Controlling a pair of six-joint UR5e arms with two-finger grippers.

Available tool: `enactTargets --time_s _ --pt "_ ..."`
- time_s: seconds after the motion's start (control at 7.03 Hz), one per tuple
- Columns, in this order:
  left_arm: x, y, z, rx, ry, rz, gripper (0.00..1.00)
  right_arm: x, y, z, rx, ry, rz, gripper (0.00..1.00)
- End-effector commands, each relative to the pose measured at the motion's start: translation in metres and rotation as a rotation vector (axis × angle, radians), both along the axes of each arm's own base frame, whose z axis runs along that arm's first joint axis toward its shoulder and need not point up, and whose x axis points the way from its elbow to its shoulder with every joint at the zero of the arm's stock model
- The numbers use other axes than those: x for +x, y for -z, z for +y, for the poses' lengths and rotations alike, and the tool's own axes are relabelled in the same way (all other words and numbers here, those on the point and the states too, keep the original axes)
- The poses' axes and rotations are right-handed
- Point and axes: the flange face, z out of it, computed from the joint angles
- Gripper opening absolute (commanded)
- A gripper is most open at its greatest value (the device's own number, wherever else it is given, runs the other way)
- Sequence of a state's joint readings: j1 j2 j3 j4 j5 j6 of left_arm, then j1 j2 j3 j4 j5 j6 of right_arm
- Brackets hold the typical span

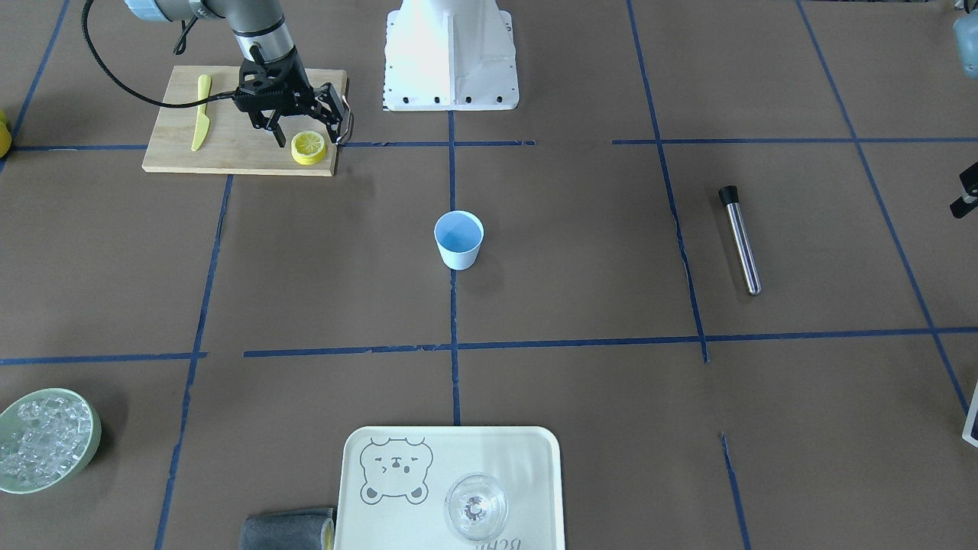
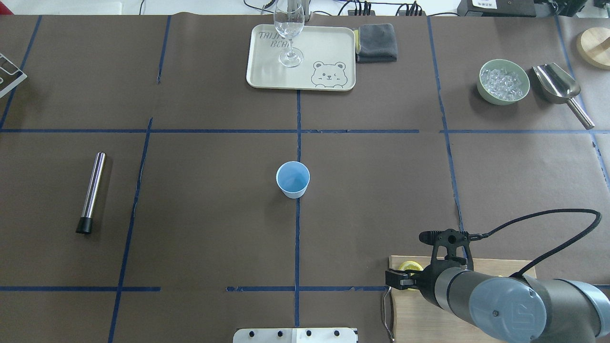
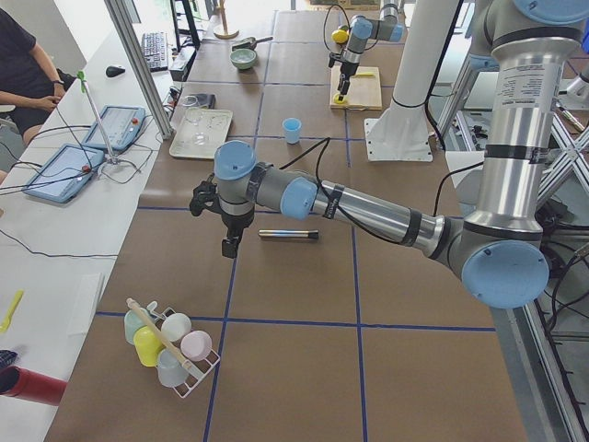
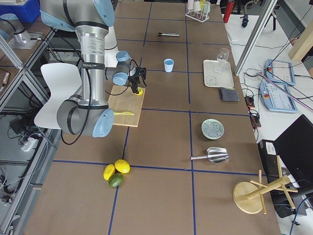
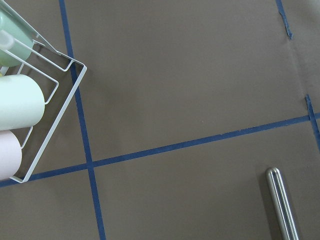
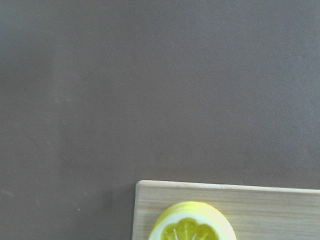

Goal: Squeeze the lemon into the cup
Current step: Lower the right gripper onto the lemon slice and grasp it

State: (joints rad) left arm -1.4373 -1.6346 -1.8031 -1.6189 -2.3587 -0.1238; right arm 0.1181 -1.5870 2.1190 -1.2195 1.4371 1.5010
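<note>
A: R tool, status?
B: Right tool is spread wide w/ nothing in it. It hangs over the lemon, one jaw each side, and the front view shows a gap on both sides. It sits only a little above it.
A: Lemon where exactly?
B: Lying flat, cut face up, on the cutting board, at the corner nearest the worktop centre. Yellow knife lies at the board's other end, well apart from it.
A: Cup?
B: Cup stands upright mid-worktop on a blue tape line, mouth up, well apart from board & tool.
A: L tool?
B: Left tool shows properly only in the side view, pointing down above the worktop near a steel rod. It's spread wide. Its wrist cam sees the rod's end and a wire rack of cups.
A: Anything else?
B: Tray w/ a clear glass on it, across the worktop from the robot, roughly in line w/ the cup. Green bowl of ice is on the robot's right side, far edge.
</note>
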Motion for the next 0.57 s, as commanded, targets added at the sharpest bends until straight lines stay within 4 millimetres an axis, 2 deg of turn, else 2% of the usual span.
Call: enactTargets --time_s 0.0,0.43 --pt "0.0001 -0.0023 -0.0006 -0.004 -0.001 0.0 1.0 -0.0014 -0.0016 0.001 -0.003 0.006 0.004 1.0" --pt "0.0001 -0.0039 -0.0002 -0.008 -0.001 -0.001 1.0 -0.0039 -0.0049 0.0014 -0.003 0.015 0.018 1.0"
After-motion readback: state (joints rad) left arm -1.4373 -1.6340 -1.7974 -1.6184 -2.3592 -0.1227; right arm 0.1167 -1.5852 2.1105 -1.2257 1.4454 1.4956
